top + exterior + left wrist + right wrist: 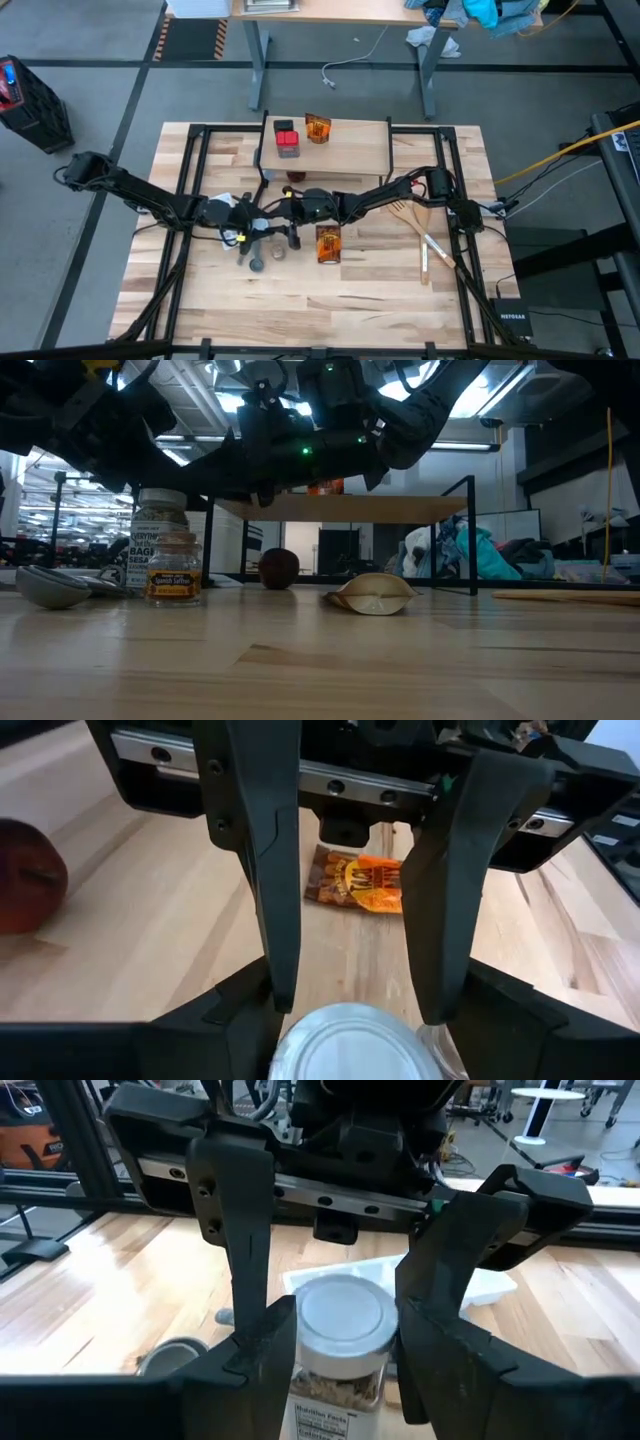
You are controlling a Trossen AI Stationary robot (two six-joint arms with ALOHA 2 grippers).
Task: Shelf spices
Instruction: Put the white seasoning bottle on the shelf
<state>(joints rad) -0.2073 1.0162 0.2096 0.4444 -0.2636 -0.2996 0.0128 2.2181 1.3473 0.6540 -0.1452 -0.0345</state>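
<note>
Closest to the low camera, the small brown-capped jar is standing on the table, not yet shelved, and the white-capped jar is standing just behind it. I'm reading the right gripper as closing on that white-capped jar: its two fingers are pressing against the neck from either side. The left gripper is hovering in the same spot with its jaws set wide over a white cap, but I cannot tell whether they are touching it or whether it is the same jar. A little farther out, the orange packet is lying flat on the table, also waiting, with the wooden spatula off to its right. Beyond that a dark red, apple-like fruit is sitting beneath the shelf. Up on the shelf itself, the red-topped box, a dark-topped container and an orange packet are already sitting side by side. By my judgement I'm somewhere near halfway: three are shelved, and at least three are still waiting.
</note>
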